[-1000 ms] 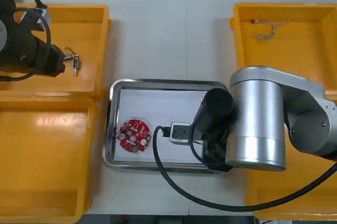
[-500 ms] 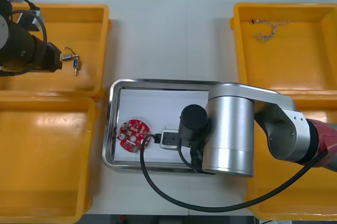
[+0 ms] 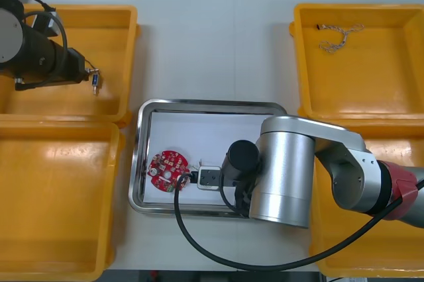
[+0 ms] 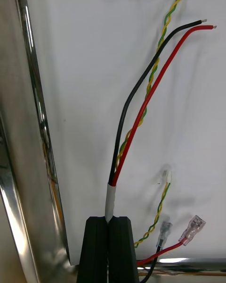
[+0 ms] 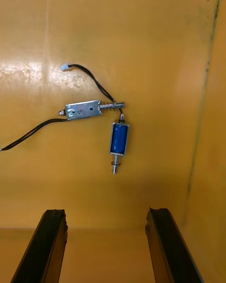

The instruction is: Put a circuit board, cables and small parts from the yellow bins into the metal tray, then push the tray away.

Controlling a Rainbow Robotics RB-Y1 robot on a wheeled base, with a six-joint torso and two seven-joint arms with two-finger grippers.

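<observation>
tabletop (image 3: pixel 212 44): light, tray at centre
left bin (image 3: pixel 126 37): far one on the left side, holds the small parts, left pincer over it
tray (image 3: pixel 205 104): white inside, board and cables in it
right pincer (image 4: pixel 108 219): low over the tray's near edge, towards the tray's right end, well away from the board, clamped on the cable
left pincer (image 5: pixel 107 212): fingers wide apart, nothing between them
board (image 3: pixel 168 171): flat in the tray's near left part
cable (image 4: pixel 141 118): red and black leads run straight out from the right pincer over the tray floor
silver part (image 5: pixel 84 109): lies crosswise to the left fingers
blue part (image 5: pixel 119 139): straight ahead of the left pincer, about midway between the finger lines, long axis along the fingers; likely gripped across its short width after a straight reach forward
</observation>
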